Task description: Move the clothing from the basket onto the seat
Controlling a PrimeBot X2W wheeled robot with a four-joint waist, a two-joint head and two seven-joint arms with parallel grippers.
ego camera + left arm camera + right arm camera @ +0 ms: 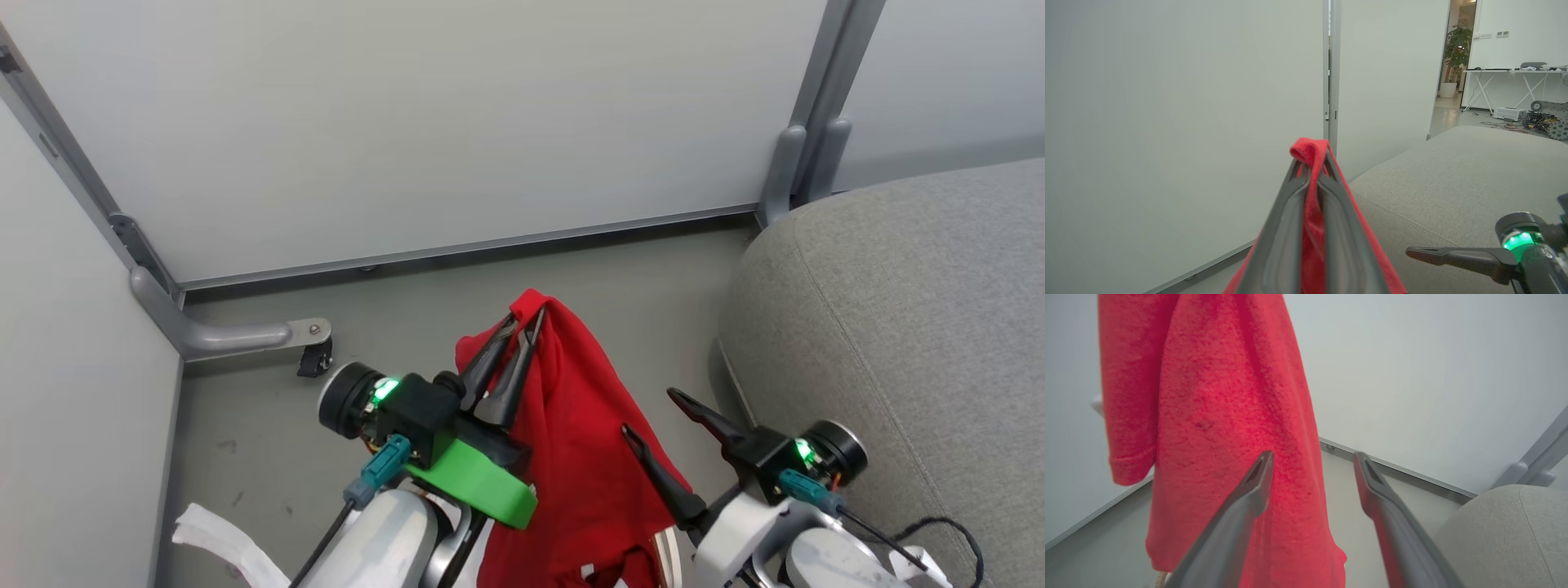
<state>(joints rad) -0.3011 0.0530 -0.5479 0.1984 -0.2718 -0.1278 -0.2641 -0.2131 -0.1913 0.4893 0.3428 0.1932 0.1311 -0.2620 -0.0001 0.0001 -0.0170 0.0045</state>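
Note:
My left gripper [526, 314] is shut on the top fold of the red clothing [580, 425], which hangs down from its fingertips above the floor. The left wrist view has the red fabric [1310, 147] pinched between the two fingers. To the right of the hanging garment, my right gripper [649, 412] stands open with nothing in its grip. In its wrist view the clothing [1216, 396] hangs behind the left finger and part of the gap between the open fingers [1313, 455]. The grey seat [898, 310] lies to the right, close to the right arm. A sliver of the basket rim [668, 555] peeks out under the garment.
Pale partition walls close off the back and the left. A grey metal foot with a caster [245, 335] juts from the left corner, and a grey post [804, 155] stands by the seat. A white cloth strip [216, 535] lies at the lower left.

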